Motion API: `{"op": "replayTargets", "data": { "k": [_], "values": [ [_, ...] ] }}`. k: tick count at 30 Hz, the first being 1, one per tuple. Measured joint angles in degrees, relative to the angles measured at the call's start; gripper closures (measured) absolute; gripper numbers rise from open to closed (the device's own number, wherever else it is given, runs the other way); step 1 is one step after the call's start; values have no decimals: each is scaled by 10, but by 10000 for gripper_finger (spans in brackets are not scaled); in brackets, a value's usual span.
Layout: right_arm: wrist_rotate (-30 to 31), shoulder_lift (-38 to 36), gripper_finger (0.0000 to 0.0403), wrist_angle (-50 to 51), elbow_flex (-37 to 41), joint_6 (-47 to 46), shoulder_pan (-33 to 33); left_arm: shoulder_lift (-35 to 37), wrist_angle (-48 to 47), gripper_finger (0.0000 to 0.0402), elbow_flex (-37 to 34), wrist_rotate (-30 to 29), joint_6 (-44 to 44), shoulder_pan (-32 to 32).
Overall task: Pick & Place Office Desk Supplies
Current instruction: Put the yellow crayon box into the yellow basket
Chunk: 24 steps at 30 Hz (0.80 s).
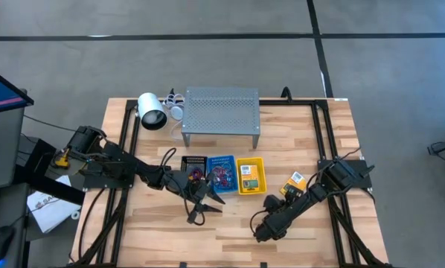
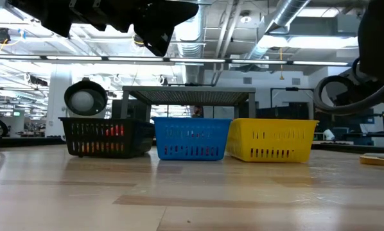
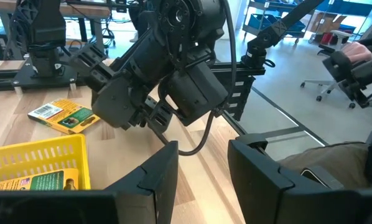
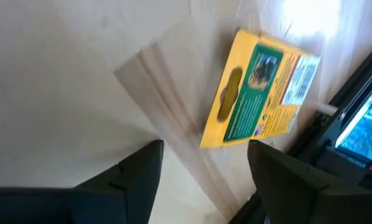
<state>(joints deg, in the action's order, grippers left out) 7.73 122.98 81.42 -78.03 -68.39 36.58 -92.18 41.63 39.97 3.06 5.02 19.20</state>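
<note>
A yellow-and-green crayon box (image 1: pixel 295 182) lies flat on the table near the right edge; it also shows in the right wrist view (image 4: pixel 260 93) and the left wrist view (image 3: pixel 65 115). A second crayon box (image 1: pixel 251 179) lies in the yellow basket (image 1: pixel 239 176). Coloured rubber bands (image 1: pixel 222 175) lie in the blue basket (image 2: pixel 191 138). My right gripper (image 1: pixel 261 229) is open and empty above the table, apart from the loose box (image 4: pixel 204 168). My left gripper (image 1: pixel 200 207) is open and empty just in front of the baskets (image 3: pixel 203 174).
A black basket (image 2: pixel 105 138) stands left of the blue one, with orange and red things inside. Behind the baskets stand the grey perforated shelf (image 1: pixel 221 112) and a white cylinder (image 1: pixel 152 112). Dark frame rails run along the table's left and right edges. Bare wood lies at the near side.
</note>
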Motion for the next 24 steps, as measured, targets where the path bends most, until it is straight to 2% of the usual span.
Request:
{"op": "replayTargets", "data": {
  "k": [7, 24],
  "values": [
    [47, 1, 180, -9, 1, 0, -2, 0, 0, 266, 0, 0, 0, 0],
    [46, 0, 208, -28, 32, 8, -3, 0, 0, 266, 0, 0, 0, 0]
  ]
}}
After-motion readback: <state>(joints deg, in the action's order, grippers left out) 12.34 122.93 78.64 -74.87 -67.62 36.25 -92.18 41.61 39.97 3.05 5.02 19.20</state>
